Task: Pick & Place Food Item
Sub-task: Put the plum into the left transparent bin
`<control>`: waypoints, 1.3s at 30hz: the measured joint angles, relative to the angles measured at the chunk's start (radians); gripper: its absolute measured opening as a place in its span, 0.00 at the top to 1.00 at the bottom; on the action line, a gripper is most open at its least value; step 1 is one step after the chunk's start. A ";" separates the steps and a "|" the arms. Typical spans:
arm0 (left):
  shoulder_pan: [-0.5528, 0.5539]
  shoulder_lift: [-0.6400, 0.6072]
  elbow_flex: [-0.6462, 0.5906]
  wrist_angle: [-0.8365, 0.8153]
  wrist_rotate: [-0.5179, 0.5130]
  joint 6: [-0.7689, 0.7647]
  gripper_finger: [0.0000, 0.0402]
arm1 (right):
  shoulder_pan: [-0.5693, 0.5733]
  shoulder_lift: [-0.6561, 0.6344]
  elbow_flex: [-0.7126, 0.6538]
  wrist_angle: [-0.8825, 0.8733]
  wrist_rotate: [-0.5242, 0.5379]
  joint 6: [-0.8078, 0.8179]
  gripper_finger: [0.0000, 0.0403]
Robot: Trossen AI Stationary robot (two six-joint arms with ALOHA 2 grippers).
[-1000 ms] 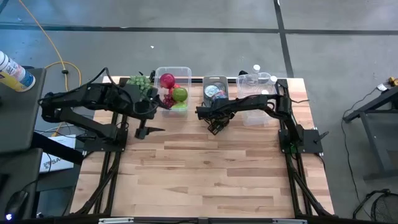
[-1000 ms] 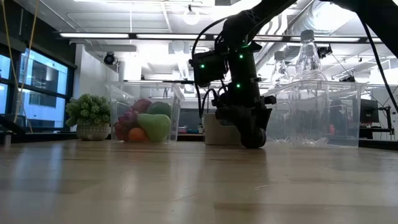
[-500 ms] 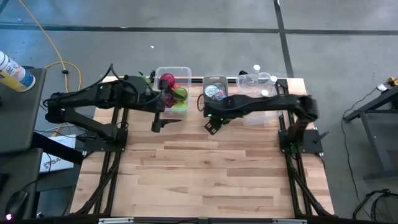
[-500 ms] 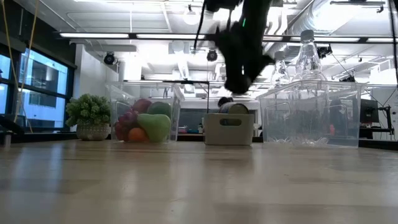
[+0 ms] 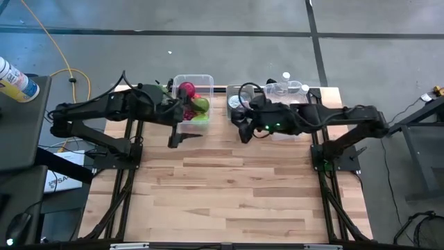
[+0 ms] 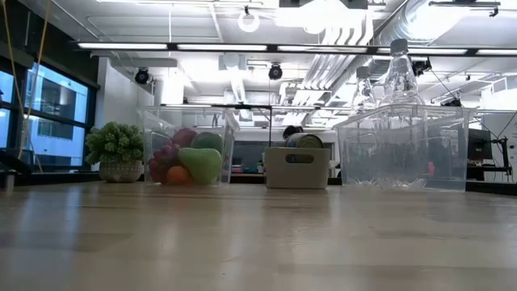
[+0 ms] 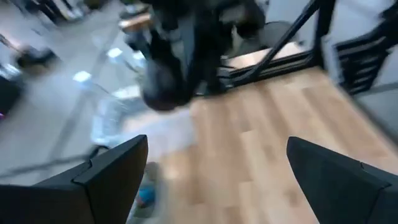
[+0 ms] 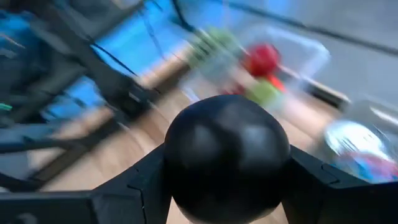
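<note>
While the right claw (image 8: 227, 163) pinches a dark, round, glossy ball-like object (image 8: 227, 155) between its pressed fingers, it hangs above the back of the pale wooden counter (image 5: 229, 187), just in front of the small grey open bin of tins (image 5: 239, 97). What the dark object is cannot be told, and it hides the lower middle of that wrist camera's outlook. The left claw (image 5: 182, 135), fingers spread and empty, sits near the front of the clear plastic tub of red, green and orange fruit (image 5: 193, 97). The two arms are close across the counter's back edge, so a sweep by either one risks a collision. The tall clear plastic box of bottles (image 6: 401, 145) stands just beside the right arm and may be knocked. A slack grip on so smooth a sphere could let it drop and roll off the counter.
</note>
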 joint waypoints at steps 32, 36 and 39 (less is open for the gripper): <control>-0.055 0.116 0.001 0.087 0.456 -0.070 0.07 | 0.439 -0.004 0.000 0.286 0.157 -0.084 0.48; -0.062 0.150 0.000 0.106 0.462 -0.071 0.07 | 0.449 -0.007 -0.001 0.256 0.180 -0.083 0.48; -0.064 0.175 0.000 0.121 0.469 -0.114 0.07 | 0.437 -0.012 -0.001 0.265 0.162 -0.094 0.48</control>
